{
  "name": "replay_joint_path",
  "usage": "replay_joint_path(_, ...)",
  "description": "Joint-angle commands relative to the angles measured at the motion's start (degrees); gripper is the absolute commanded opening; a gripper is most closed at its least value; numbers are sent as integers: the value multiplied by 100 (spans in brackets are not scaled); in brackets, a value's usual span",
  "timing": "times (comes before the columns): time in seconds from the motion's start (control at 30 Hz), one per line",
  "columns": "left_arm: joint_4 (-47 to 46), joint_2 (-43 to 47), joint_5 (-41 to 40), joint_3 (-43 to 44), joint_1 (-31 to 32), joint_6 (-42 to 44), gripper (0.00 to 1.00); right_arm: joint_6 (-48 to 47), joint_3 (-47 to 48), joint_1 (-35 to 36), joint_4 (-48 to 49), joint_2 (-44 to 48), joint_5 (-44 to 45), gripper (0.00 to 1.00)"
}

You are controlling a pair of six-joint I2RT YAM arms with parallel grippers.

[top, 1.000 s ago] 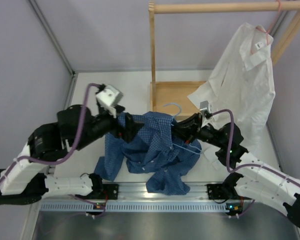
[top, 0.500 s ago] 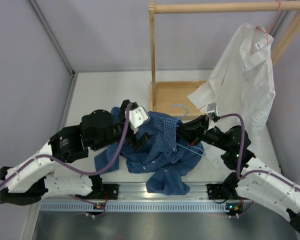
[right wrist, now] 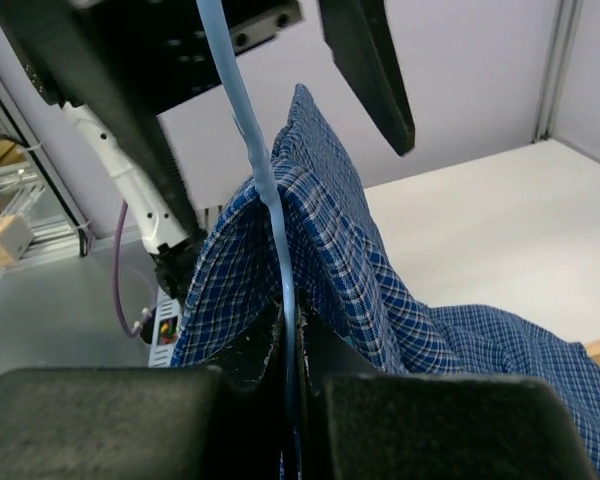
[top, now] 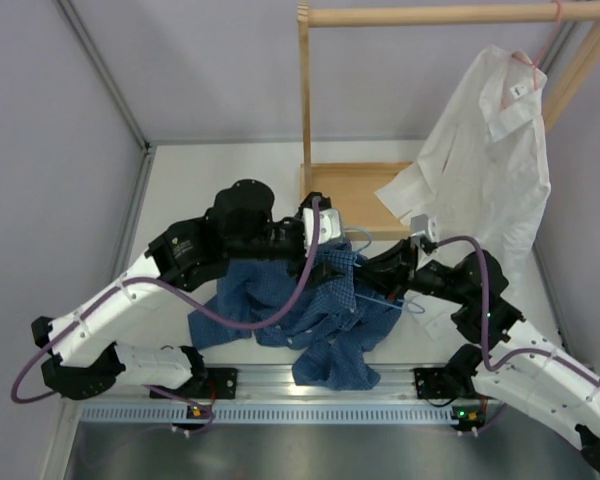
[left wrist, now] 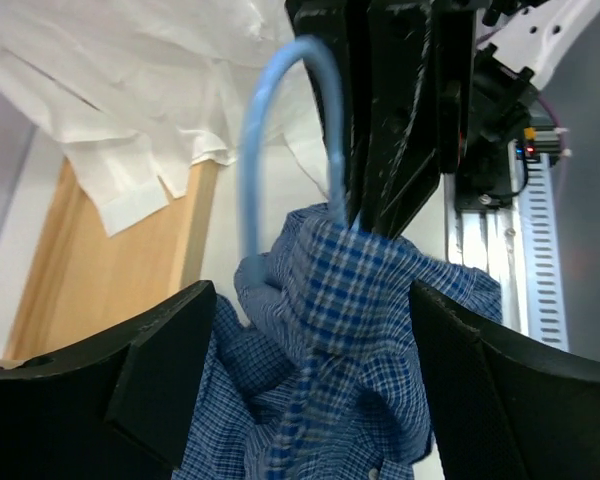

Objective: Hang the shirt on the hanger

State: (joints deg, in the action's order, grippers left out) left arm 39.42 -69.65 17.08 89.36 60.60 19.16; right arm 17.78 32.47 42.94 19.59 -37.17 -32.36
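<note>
**A:** From above, where is the shirt?

**B:** The shirt (top: 300, 315) lies crumpled on the table (top: 215, 180) near the front edge, between both arms; its upper part is bunched up around the hanger (top: 385, 297). The left pincer (top: 338, 255) is over this bunch; the right pincer (top: 365, 273) meets it from the other side. Behind them stands a wooden rack (top: 305, 100); a white shirt (top: 490, 160) hangs on it from a pink hanger (top: 542, 48).

**A:** And the left wrist camera?

**B:** The two fingers (left wrist: 170, 370) stand wide apart, with nothing between them but checked cloth lying below; the left pincer holds nothing. The blue hook rises out of the cloth straight ahead; the black right pincer is just behind it, touching the wire.

**A:** And the right wrist camera?

**B:** Here the jaws are pressed together on the thin blue wire; it runs up from them toward the top edge. The checked cloth stands up beside the wire and touches it; the rest falls to the table on the right. The fingers of the left pincer show above, spread apart.
</note>
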Motion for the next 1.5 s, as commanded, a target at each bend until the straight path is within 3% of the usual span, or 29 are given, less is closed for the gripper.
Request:
replay_joint_path(0.0,154,144,1962,213,-792,-79,81,-354,401,-75,-193,148,-455,0)
replay_joint_path(0.03,154,153,2514,205,-926,-114,81,-363,435,-84,-210,166,-508,0)
replay_joint_path(0.13,189,136,3045,161,-1103,-149,81,-451,523,-84,-351,183,-587,0)
replay_joint_path(0.27,189,22,3423,108,-1103,-202,72,-530,664,-84,-500,105,-728,0)
replay_joint_path(0.4,189,-180,3767,82,-1103,-281,71,-600,778,-84,-571,69,-754,0)
replay_joint_path(0.73,-549,-146,3451,-296,-1103,-711,33,-750,867,-84,-738,-45,-1150,0)
replay_joint_path(0.93,-1015,-102,3583,-499,-1103,-949,38,-767,902,-84,-799,-185,-1282,0)
replay_joint_path(1.07,-1252,-58,3513,-656,-1103,-1072,32,-794,910,-84,-834,-194,-1246,0)
replay_joint_path(1.2,-1454,30,3451,-850,-1103,-1125,0,-802,902,-84,-861,-230,-1264,0)
replay_joint_path(1.47,-1533,214,3390,-1026,-1103,-1019,0,-855,875,-84,-983,-221,-1238,2)
